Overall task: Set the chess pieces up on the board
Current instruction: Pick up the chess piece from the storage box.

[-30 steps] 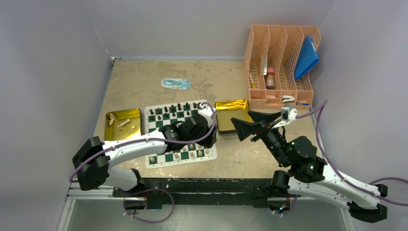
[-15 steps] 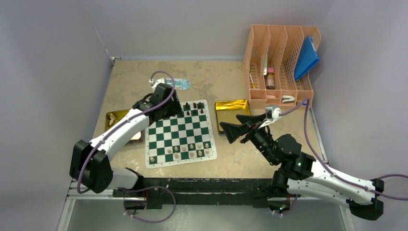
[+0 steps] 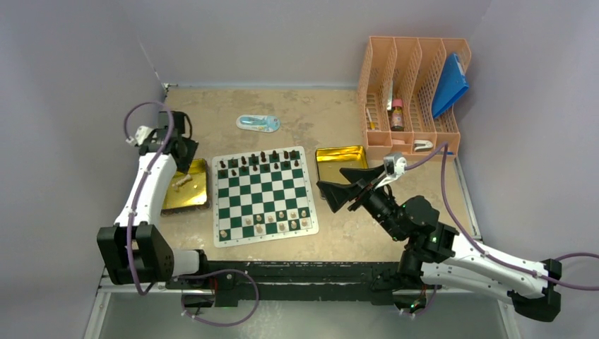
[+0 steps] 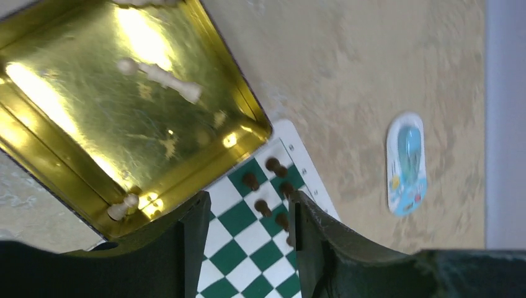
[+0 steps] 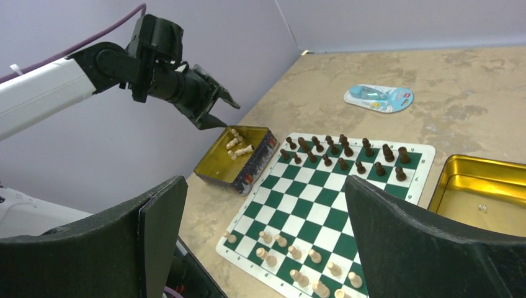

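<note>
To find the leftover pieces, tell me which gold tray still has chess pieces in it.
The gold tray left of the board: cream pieces lie inside it. The other tray, right of the board, shows no pieces that I can make out.

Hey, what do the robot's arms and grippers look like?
The left arm and right arm have white links, black joints and a looping purple cable each. The left gripper and right gripper have black, wedge-shaped fingers.
</note>
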Controlling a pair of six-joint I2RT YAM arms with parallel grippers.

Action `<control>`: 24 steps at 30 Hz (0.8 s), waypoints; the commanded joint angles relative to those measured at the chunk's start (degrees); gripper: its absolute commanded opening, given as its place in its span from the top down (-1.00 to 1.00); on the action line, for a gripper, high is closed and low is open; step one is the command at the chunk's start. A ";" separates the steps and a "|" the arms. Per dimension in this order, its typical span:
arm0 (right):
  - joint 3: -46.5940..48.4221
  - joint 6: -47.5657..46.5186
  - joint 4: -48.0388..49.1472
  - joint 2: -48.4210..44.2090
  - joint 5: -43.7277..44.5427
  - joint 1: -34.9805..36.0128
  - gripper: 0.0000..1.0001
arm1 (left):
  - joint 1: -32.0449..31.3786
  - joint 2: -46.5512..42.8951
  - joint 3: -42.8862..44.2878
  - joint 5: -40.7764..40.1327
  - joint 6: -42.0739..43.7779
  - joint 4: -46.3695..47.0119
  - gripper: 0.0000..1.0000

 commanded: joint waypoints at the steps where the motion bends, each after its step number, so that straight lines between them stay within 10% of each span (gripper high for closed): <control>1: 1.12 -2.23 4.32 1.00 0.05 0.10 -0.97 | 7.64 1.59 -0.76 3.66 -9.40 -1.00 0.05; 24: 3.41 -5.66 5.25 4.89 0.45 0.12 -0.98 | 16.12 16.37 -4.94 2.41 -22.40 3.02 0.32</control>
